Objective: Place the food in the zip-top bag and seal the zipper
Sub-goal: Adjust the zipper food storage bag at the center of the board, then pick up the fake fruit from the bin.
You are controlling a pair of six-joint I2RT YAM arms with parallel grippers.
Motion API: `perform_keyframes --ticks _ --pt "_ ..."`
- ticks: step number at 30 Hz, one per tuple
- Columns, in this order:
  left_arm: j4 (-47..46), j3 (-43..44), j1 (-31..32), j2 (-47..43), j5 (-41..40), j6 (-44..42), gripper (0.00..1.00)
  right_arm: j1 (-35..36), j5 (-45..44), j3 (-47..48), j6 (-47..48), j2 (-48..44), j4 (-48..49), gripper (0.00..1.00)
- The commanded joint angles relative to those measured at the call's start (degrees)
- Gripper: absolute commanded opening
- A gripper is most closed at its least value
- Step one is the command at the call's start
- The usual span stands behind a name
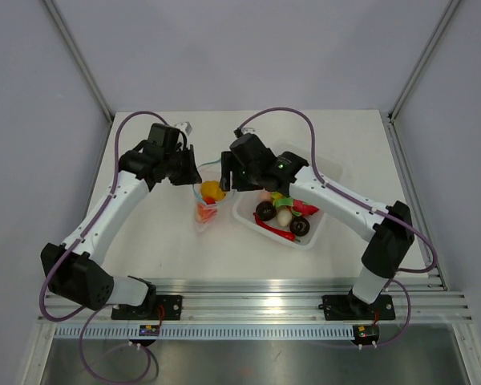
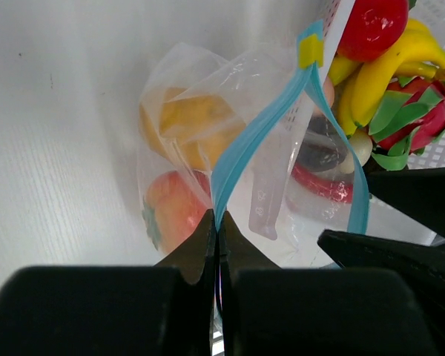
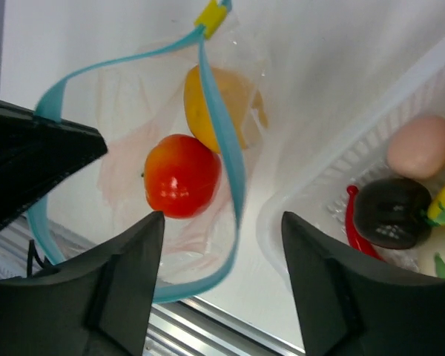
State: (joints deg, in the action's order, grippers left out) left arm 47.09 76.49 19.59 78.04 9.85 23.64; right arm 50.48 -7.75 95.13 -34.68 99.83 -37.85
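The zip-top bag lies between my grippers, its mouth held open. It holds a yellow-orange fruit and a red tomato. My left gripper is shut on the zipper, the light blue strip, at one side of the mouth. My right gripper is open and empty above the mouth, with the strip's other side running between its fingers. More food sits in the white tray: a dark brown piece, a red chili, a banana and a pink piece.
The tray stands just right of the bag, its rim close to my right gripper's fingers. A yellow slider tab sits at the zipper's end. The metal rail runs along the near edge. Grey walls enclose the table.
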Motion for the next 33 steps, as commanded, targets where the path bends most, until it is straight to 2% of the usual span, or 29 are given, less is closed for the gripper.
perform_keyframes --ticks 1,2,5,9,13,16,22,26,33 --pt "-2.6 0.0 0.9 -0.8 -4.9 -0.2 0.0 0.0 -5.4 -2.9 -1.7 -7.7 -1.3 0.74" --pt "-2.6 0.2 1.0 -0.3 -5.4 -0.4 0.0 -0.1 -9.5 -4.7 -4.0 -10.3 -2.0 0.85" --pt "-1.8 0.8 2.0 0.6 -9.2 -1.6 0.0 -2.3 -13.0 -9.8 -7.7 -14.8 -4.9 0.94" --pt "-1.2 1.9 3.4 1.1 -13.8 -2.5 0.0 -5.5 -11.8 -19.4 -11.6 -18.4 -4.1 0.96" --pt "-0.5 3.0 4.7 2.1 -16.9 -2.9 0.0 -5.7 -12.7 -26.7 -18.6 -19.7 -2.9 0.96" --pt "-0.4 3.1 5.3 3.1 -16.9 -3.0 0.0 -5.7 -11.2 -33.3 -22.3 -20.0 3.1 0.96" --pt "-0.1 3.7 6.5 3.8 -17.1 -3.2 0.0 -5.7 -11.6 -35.5 -23.4 -15.8 9.4 0.97" --pt "0.5 4.2 6.8 3.8 -17.3 -3.6 0.0 -5.7 -13.4 -39.6 -24.4 -15.4 19.2 0.98" --pt "0.9 3.7 6.9 3.3 -17.1 -3.5 0.0 -5.7 -15.4 -34.6 -23.9 -7.1 18.1 0.99"
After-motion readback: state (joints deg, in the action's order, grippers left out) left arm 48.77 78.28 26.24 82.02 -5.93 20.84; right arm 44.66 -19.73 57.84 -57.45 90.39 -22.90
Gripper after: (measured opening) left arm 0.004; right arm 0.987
